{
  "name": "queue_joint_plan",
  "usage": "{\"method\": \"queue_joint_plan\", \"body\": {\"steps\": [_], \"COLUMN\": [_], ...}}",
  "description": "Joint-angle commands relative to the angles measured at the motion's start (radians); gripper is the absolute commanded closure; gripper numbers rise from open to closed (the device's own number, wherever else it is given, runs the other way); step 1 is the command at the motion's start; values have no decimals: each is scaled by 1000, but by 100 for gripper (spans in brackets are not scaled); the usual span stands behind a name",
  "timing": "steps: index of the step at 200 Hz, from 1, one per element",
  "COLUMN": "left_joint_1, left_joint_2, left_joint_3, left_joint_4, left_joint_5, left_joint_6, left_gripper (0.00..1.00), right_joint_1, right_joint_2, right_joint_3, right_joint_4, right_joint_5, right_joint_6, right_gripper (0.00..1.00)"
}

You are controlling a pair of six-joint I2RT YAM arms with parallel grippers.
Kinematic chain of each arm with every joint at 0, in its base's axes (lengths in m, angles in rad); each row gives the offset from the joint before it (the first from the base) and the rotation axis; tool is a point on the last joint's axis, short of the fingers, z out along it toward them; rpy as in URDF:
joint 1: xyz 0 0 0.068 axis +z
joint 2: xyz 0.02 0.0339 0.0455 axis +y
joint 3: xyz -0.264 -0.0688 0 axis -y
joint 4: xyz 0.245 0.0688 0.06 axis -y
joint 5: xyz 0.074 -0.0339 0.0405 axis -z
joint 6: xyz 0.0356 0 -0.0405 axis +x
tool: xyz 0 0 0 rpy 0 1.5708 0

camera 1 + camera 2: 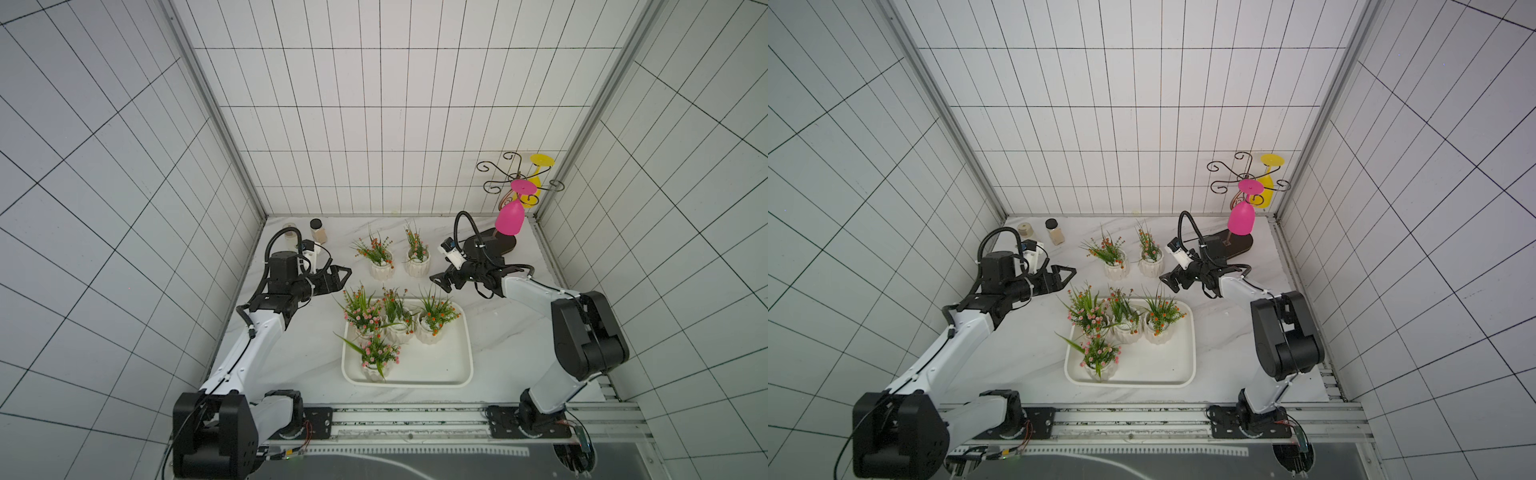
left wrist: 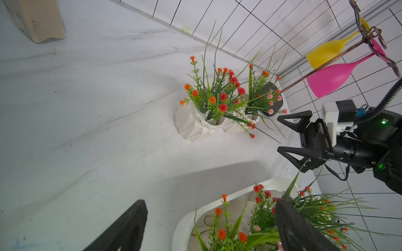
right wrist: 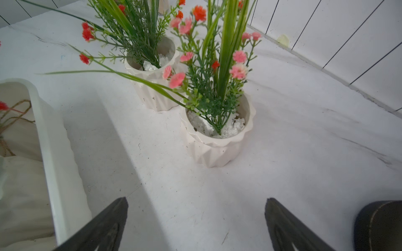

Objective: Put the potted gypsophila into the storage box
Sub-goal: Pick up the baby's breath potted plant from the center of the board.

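step in hand: reach for the fifth of six potted gypsophila. nearer pot upright on the table, straight ahead of the right gripper, near but not yet between its jaws; farther pot just beside the first, on the side away from the gripper, stems of the two crossing. four other pots upright inside the storage box, off to one side of the right gripper and close beside the left gripper. right gripper spread wide, holding nothing; left gripper likewise apart and empty, hovering by a corner of the box. judged next: advance the right gripper to straddle the nearer pot's ribbed wall, low, under the stems; close, lift clear of the neighbour, carry over the rim, set down on the bare part of the box floor. likely snag: long grass blades catching on the neighbouring plant.
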Motion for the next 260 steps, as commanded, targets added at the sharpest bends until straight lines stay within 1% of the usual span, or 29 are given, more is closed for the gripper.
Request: {"method": "queue_joint_plan", "body": {"steps": [1, 83, 142, 198, 260], "left_joint_1": [4, 4, 4, 4, 4], "left_joint_2": [0, 10, 14, 14, 16], "left_joint_3": [-10, -20, -26, -27, -27], "left_joint_4": [40, 51, 66, 69, 74], "left_joint_5": [23, 39, 63, 65, 62], "left_joint_6": [-8, -20, -32, -33, -35], "left_gripper": [9, 9, 9, 10, 10], "right_joint_1": [7, 23, 59, 72, 82], "right_joint_2": [48, 209, 292, 360, 374], "right_joint_3": [113, 251, 344, 420, 404], "right_joint_4": [-1, -26, -47, -38, 81], "right_joint_5": [-53, -101, -104, -90, -98], "right_joint_6": [-92, -144, -167, -124, -71], "right_gripper": [1, 1, 1, 1, 1]}}
